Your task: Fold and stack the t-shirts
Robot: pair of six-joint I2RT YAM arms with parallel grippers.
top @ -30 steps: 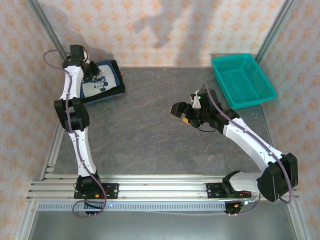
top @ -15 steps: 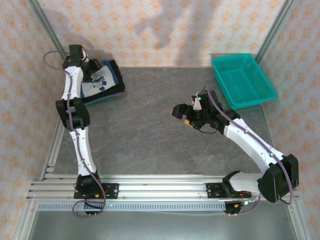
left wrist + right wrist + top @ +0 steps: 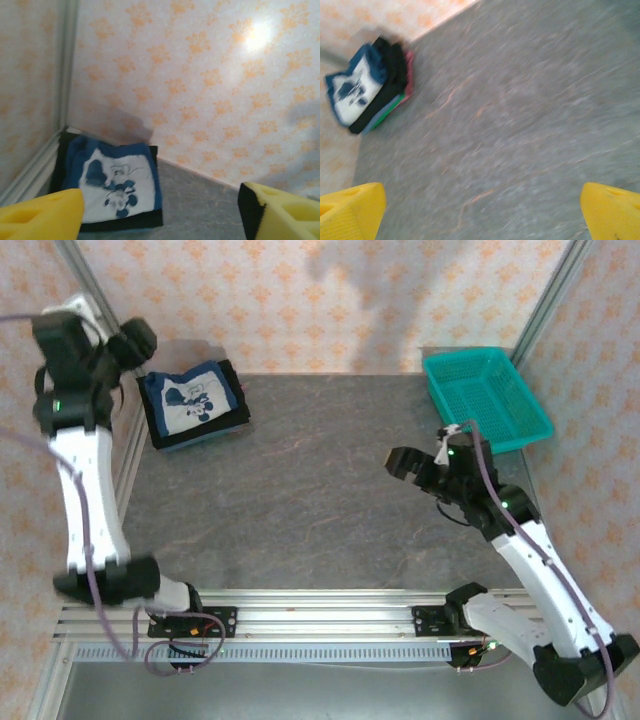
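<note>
Top external view, and the big news is at ten o'clock: the left arm has lifted clean off the pile and swung up and out toward the nine o'clock edge, where a moment ago it was bent right down over the cloth. The left pincer (image 3: 135,340) has let go. On the left wrist camera its yellow fingers stand spread wide, nothing between them, pointing nearly level toward the back wall, with the stack low on the left. And there lies the navy t-shirt (image 3: 195,402), folded into a neat square, mouse print up, in the ten o'clock corner of the surface (image 3: 320,490) close to the back wall. The black t-shirt (image 3: 205,435) lies directly under it, showing as a dark border along the six o'clock side. From the right wrist camera, blurred as it is, the pile looks thicker still: a pinkish and a greenish edge peek out below the black layer, though what those are I cannot tell. Over at three o'clock the right arm has pulled back too, sliding toward the basket side. The right pincer (image 3: 415,468) hangs over bare surface, spread wide and empty, well apart from the stack. The teal basket (image 3: 462,355) sits at one o'clock, and nothing shows inside it from here. So what does it mean? By my read, that release was the placing of the last fold. Navy on black, both pincers free, both arms backing off: the stacking looks all but finished, unless someone wants the pile squared up.
</note>
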